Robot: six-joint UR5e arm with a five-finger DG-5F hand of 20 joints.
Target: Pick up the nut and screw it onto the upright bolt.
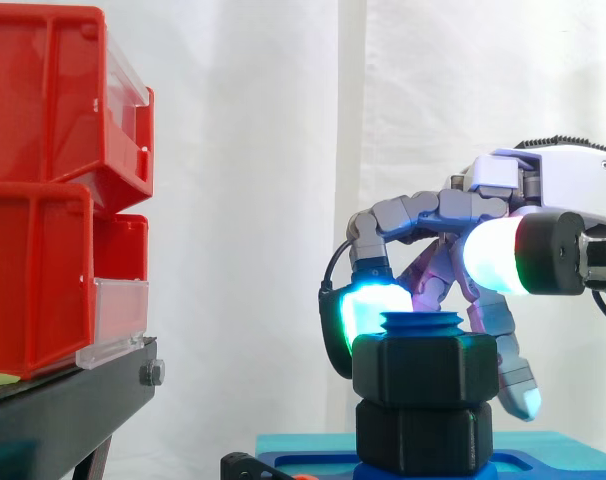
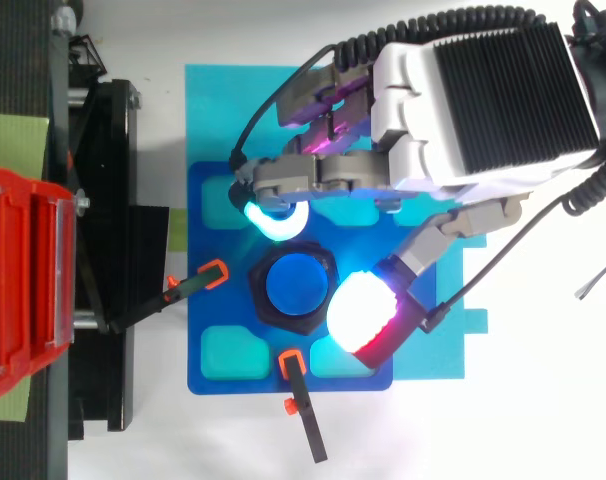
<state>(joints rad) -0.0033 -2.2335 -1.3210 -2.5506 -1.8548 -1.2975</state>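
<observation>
The nut [image 1: 425, 368] already sits on the upright bolt [image 2: 296, 283], stacked on a second black nut [image 1: 423, 435], with the hand [image 2: 483, 110] arched over it; whether it actually grips I cannot tell. I judge the nut stiff, light, smooth plastic, best taken across opposite flats. The red bins [image 1: 33, 200] stand well apart, contents hidden.
</observation>
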